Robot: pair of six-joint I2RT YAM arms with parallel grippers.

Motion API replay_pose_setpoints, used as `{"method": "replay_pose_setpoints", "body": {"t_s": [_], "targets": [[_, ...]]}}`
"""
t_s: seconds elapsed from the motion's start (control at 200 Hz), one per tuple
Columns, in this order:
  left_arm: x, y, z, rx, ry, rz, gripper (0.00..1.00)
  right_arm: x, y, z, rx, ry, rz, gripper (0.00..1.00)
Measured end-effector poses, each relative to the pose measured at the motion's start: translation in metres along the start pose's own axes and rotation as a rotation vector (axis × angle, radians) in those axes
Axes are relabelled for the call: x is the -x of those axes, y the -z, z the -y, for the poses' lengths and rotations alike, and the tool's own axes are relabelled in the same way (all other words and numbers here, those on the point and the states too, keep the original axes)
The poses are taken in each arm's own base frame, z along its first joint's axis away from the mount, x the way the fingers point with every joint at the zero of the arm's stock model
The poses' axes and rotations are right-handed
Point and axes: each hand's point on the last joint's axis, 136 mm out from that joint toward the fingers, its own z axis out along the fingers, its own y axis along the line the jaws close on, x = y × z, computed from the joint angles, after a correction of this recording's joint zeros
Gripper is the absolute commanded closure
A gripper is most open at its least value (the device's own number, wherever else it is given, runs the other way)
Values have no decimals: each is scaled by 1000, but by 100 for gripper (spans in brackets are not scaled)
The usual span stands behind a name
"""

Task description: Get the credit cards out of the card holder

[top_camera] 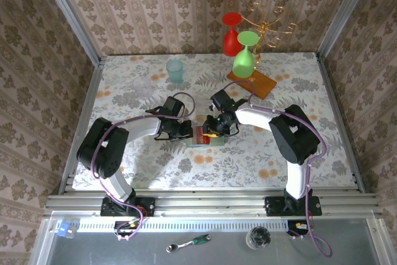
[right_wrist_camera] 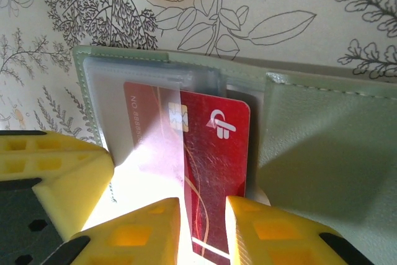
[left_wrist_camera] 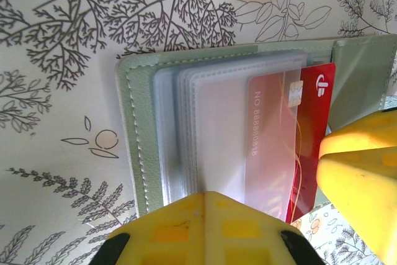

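Resting closed left gripper on open holder lying mid table; showing red card half out of its clear sleeve; straddling that card's near edge with right gripper, jaws slightly apart, card face visible between them.

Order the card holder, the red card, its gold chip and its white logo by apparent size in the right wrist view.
1. card holder
2. red card, partly under a clear sleeve
3. gold chip and white logo: these look alike, so they are not ranked
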Motion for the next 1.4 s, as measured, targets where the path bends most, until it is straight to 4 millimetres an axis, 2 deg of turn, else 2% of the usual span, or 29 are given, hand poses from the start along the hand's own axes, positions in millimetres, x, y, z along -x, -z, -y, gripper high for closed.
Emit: {"method": "replay_pose_setpoints", "body": {"t_s": [0.29,0.49,0.835,1.4], "targets": [[0,2,-2,4,7,-2,95,5,14,-8,22,13,32,72],[-1,4,-1,6,9,-8,95,11,22,-6,34,5,56,72],[5,8,18,-17,-26,6,95,1,13,13,28,-15,41,73],[2,-2,13,0,-14,-23,96,7,10,12,103,-31,58,74]]}}
